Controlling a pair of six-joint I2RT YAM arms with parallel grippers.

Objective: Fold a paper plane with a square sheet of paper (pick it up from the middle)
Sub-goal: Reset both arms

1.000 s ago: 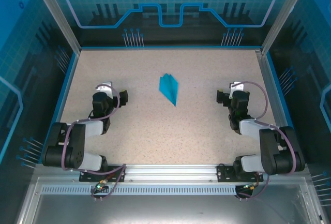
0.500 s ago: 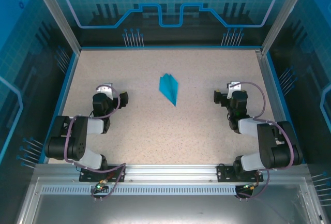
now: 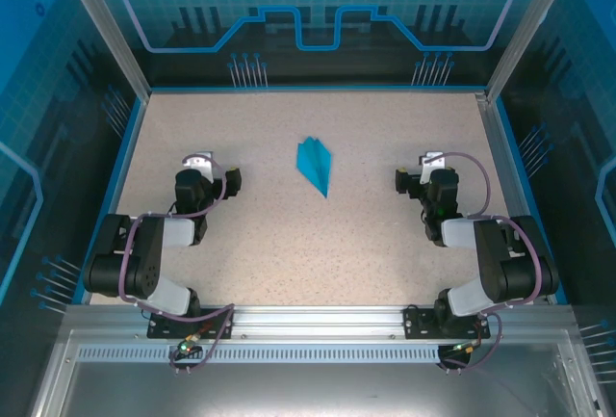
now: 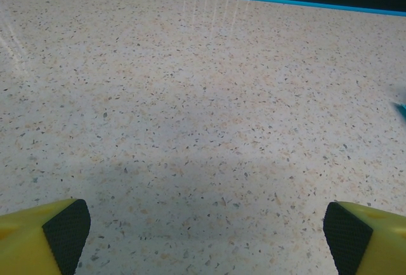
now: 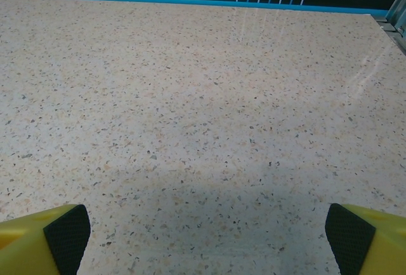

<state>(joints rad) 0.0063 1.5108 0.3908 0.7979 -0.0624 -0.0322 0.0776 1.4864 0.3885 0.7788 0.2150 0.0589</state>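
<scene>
The folding looks finished to me: the paper plane (image 3: 315, 167) lies creased near the middle of the table (image 3: 289, 253), with my left gripper (image 3: 229, 180) and right gripper (image 3: 402, 182) both spread wide, empty, well apart from it.

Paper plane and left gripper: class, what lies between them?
Just bare speckled table between the paper plane and the left gripper, in the top external view.

Right gripper (image 5: 203, 240) spread wide — black pads (image 5: 66, 232) at both lower corners — over speckled tabletop (image 5: 190, 84).
</scene>
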